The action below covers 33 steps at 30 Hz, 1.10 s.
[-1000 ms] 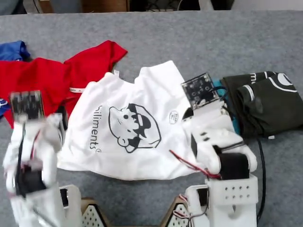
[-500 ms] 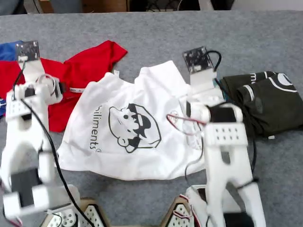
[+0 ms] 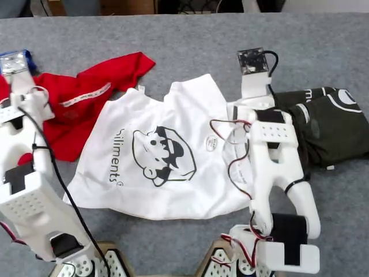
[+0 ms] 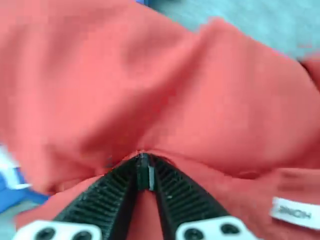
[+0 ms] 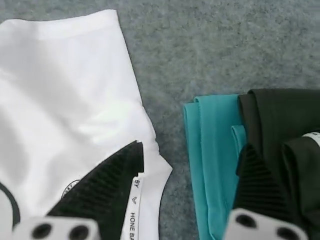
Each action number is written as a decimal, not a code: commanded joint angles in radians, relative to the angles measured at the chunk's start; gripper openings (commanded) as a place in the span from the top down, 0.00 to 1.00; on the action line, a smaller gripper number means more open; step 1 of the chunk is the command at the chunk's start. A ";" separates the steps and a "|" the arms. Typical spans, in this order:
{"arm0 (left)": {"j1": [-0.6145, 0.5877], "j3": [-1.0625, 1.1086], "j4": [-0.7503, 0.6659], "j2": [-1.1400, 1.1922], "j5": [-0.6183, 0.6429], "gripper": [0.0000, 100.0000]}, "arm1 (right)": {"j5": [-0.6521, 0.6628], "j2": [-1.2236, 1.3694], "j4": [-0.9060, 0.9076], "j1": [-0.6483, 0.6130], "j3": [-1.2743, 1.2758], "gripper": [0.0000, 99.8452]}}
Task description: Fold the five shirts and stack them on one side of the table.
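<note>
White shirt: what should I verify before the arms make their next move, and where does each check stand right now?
1. The left jaws are shut on the red shirt: ok.
2. The right jaws are open above the white shirt edge: ok.
3. The white shirt lies spread, print up: ok.
4. The red shirt is free of the white shirt: cannot tell.
5. The dark shirt is folded, lying on the teal shirt: ok.

A spread shirt lies in the middle of the worktop. To its left, touching its edge, lies a bunched shirt, pinched by the left gripper. To its right sits a folded stack. The right gripper hangs parted above the gap between the stack and the spread shirt.
</note>
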 commanded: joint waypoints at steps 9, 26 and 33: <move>-0.217 -0.064 0.014 -0.221 0.227 0.96 | -0.009 0.002 -0.015 0.005 -0.056 0.68; 0.117 -0.061 0.060 0.106 0.157 0.74 | -0.008 -0.002 -0.023 -0.005 -0.031 0.68; 0.004 -0.259 0.241 0.129 0.124 0.95 | -0.008 0.004 -0.023 -0.003 -0.027 0.68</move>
